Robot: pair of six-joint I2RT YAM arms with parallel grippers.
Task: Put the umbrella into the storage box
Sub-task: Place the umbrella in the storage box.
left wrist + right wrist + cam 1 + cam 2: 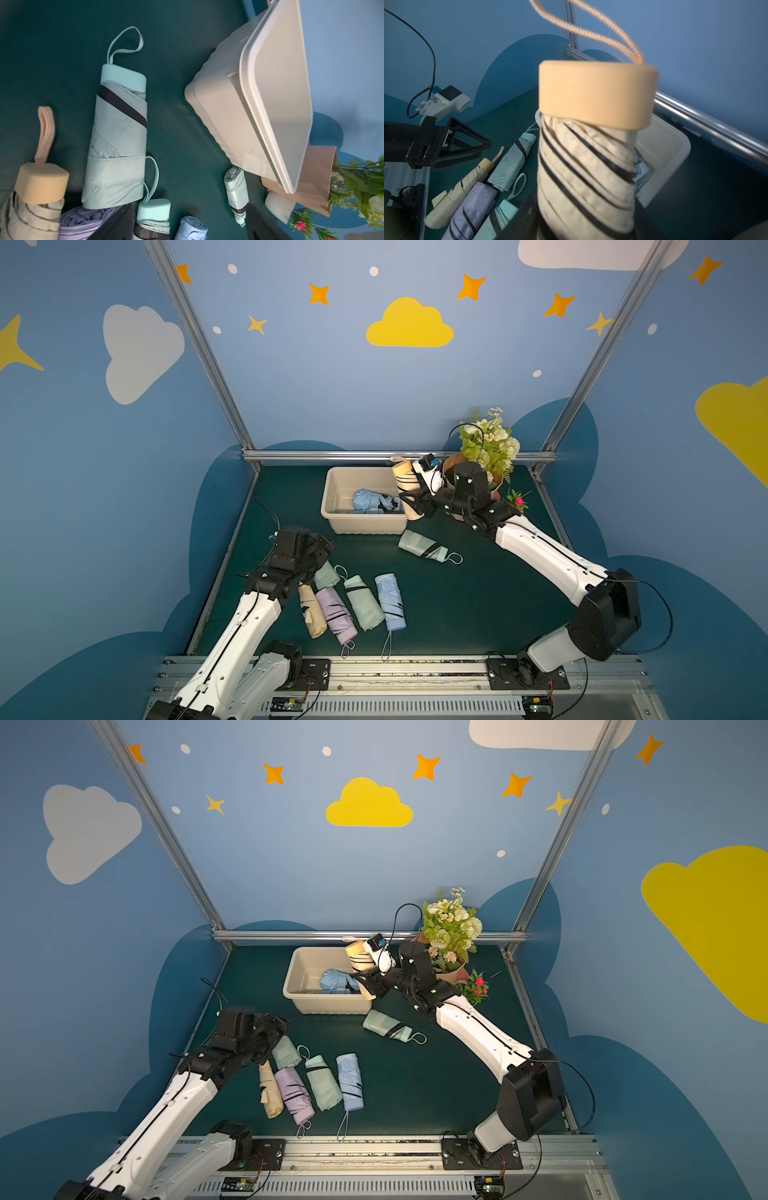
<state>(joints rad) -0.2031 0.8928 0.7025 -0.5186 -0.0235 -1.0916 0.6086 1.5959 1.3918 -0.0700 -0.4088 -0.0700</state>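
The cream-beige storage box (332, 483) (296, 965) stands at the back middle of the green mat, with a light blue umbrella (370, 502) (334, 982) lying inside. My right gripper (411, 499) (368, 982) is shut on a cream umbrella with black stripes (405, 477) (358, 957) (591, 166). It holds the umbrella upright, peach handle on top, at the box's right end. My left gripper (320, 547) (276, 1025) stands open over the near-left row of umbrellas and holds nothing.
Several folded umbrellas lie in a row at the near left: cream (311, 614), lilac (336, 614), mint (363, 603), blue (390, 601). A mint umbrella (424, 547) lies in front of the box. A peach flower pot (451, 466) with flowers (490, 443) stands behind my right wrist.
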